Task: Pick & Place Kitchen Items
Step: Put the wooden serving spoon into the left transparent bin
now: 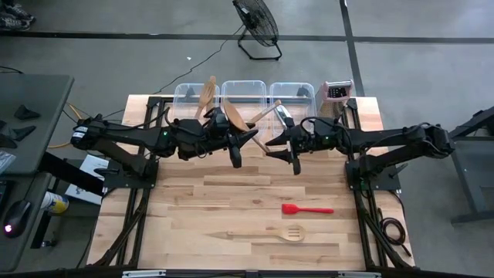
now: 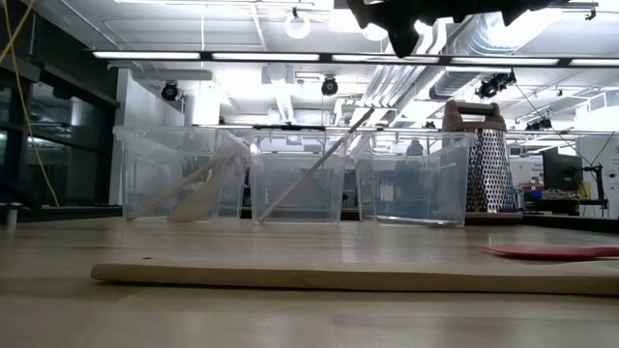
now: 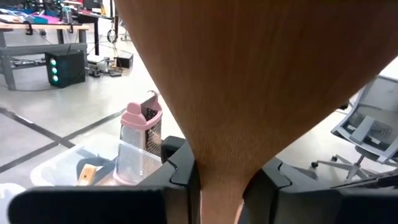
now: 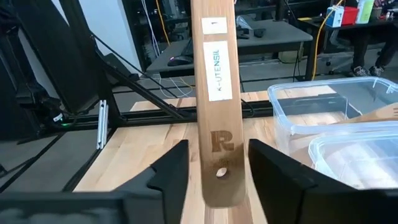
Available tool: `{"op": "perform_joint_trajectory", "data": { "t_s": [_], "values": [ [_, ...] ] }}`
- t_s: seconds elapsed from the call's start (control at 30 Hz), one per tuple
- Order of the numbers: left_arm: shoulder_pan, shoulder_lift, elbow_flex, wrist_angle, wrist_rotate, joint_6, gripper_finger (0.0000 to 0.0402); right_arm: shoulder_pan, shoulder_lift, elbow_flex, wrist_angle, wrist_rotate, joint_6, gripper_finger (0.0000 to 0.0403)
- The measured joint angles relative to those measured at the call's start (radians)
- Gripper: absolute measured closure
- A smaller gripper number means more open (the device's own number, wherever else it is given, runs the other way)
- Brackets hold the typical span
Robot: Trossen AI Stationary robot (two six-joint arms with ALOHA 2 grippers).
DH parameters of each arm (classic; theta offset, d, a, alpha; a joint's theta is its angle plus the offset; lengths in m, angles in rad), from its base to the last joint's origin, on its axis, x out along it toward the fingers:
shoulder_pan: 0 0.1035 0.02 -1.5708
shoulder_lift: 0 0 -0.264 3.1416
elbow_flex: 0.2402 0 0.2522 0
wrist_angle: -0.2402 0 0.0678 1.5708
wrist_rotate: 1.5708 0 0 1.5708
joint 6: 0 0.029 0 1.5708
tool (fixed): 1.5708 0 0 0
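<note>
Currently only the left arm carries a utensil at mid-frame: left tool (image 1: pixel 231 133) clamps a wooden spoon (image 1: pixel 234 116), right tool (image 1: pixel 282 141) is letting go of its handle. Next, release over tubs.

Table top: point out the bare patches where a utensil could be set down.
Free: the wood left of the red spatula and the slotted spoon, and the strip between them and the grippers. Crowded: by the three tubs, where the left gripper holds a wooden utensil and the right gripper is letting go of its handle.
</note>
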Motion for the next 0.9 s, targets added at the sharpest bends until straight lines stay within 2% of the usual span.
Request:
{"op": "perform_joint_trajectory", "data": {
  "t_s": [0.23,0.47,0.7,0.9],
  "values": [
    [0.0,0.0,0.0,-0.019,-0.042,-0.004,0.0323,-0.002,-0.036,0.0,-0.061,0.028,0.048,0.019],
    [0.0,-0.015,0.0,-0.056,-0.129,-0.007,0.0323,-0.003,-0.102,0.0,-0.19,0.057,0.04,0.0168],
    [0.0,-0.067,0.001,-0.142,-0.307,-0.03,0.0323,-0.003,-0.177,0.001,-0.365,0.114,0.038,0.0168],
    [0.006,-0.118,0.0,-0.342,-0.495,-0.137,0.0323,-0.003,-0.253,0.001,-0.474,0.216,0.044,0.0168]
  ]
}}
